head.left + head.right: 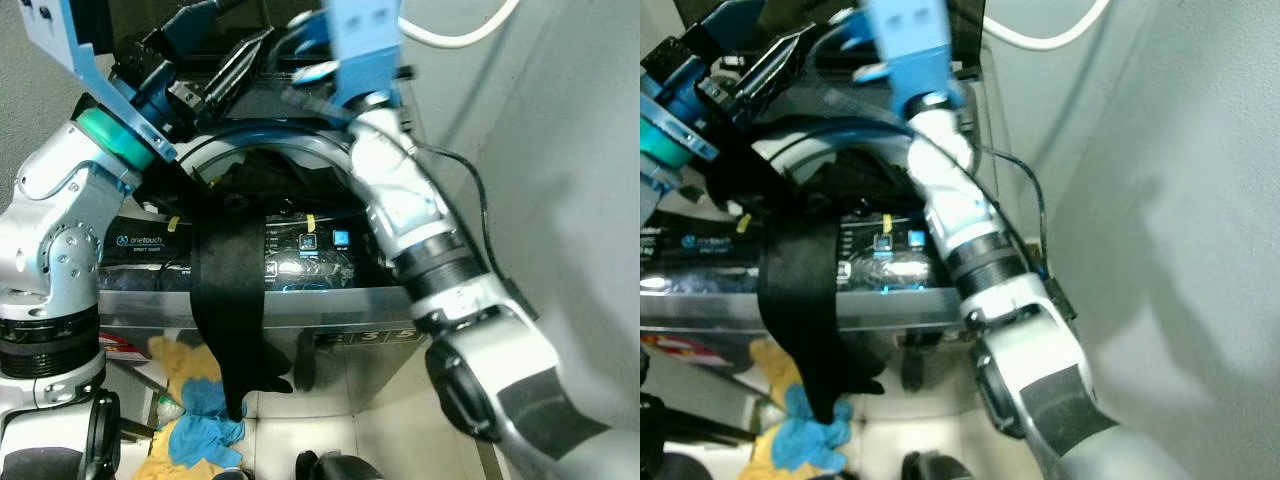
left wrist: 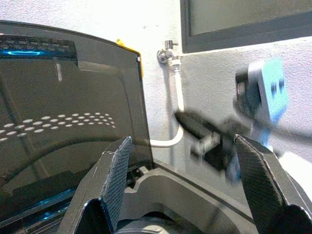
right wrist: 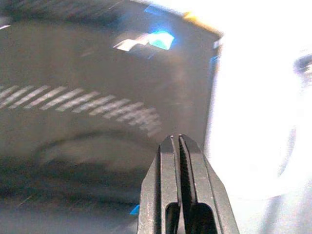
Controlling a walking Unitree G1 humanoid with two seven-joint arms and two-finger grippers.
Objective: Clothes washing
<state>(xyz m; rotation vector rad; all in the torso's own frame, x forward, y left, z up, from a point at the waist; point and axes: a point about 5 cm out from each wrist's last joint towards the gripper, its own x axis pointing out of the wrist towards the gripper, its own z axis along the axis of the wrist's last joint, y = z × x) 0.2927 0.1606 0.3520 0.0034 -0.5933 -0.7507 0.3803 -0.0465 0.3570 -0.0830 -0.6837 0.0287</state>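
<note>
Black garment [image 1: 232, 300] drapes over washing machine [image 1: 330, 290] rim; both grippers raised.

grey wall [image 1: 1180, 150]; pale tiled floor [image 1: 380, 430]; wall tap [image 2: 167, 51]

Dim head views, motion-blurred at top. Right wrist view blurred; white glare beside right gripper [image 3: 179, 146]. Left wrist view sharper.

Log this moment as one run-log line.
stage: loading washer | black garment draped over washer front, part in tub | left gripper jaws open, empty | right gripper jaws shut, empty | lid up
</note>
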